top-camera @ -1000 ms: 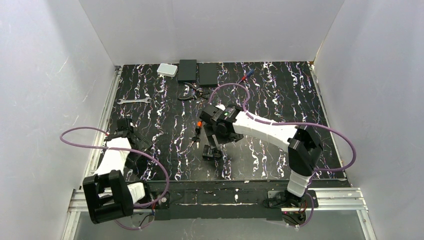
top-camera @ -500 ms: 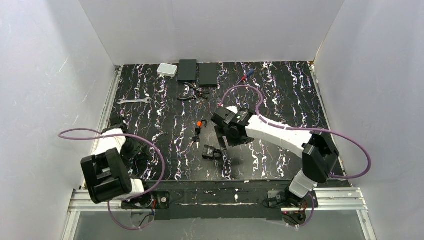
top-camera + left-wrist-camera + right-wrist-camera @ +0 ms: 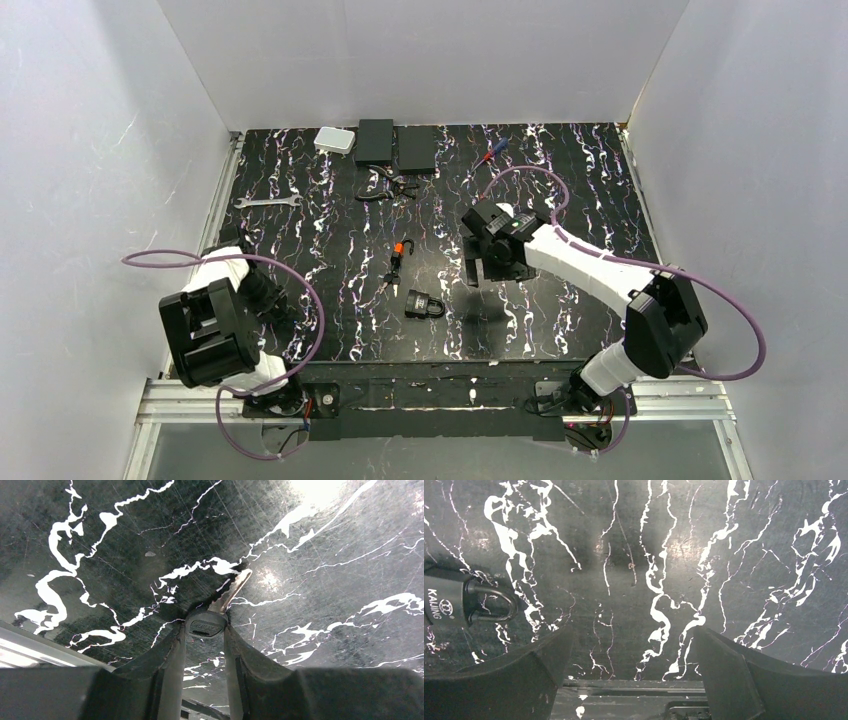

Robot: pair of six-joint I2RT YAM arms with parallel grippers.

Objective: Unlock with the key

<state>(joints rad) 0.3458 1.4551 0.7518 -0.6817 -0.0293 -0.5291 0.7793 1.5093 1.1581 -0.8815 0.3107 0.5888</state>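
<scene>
Top external view: over the tabletop [image 3: 560,180], right hand [image 3: 470,270] gapes empty just right of the central padlock [image 3: 425,303]. Left hand [image 3: 202,626], by the left edge, pinches a dark-headed key [image 3: 230,591]. An orange-and-black hook clip with keys lies just beside the padlock's far side. Step looks like key grasp. Next: carry blade to keyway, align.

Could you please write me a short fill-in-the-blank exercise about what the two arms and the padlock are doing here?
1. The left end effector pinches the head of a ___.
2. The right end effector has its jaws ___ and holds nothing.
3. In the right wrist view, the black padlock shows at the ___ edge.
Missing words: key; open; left.
</scene>
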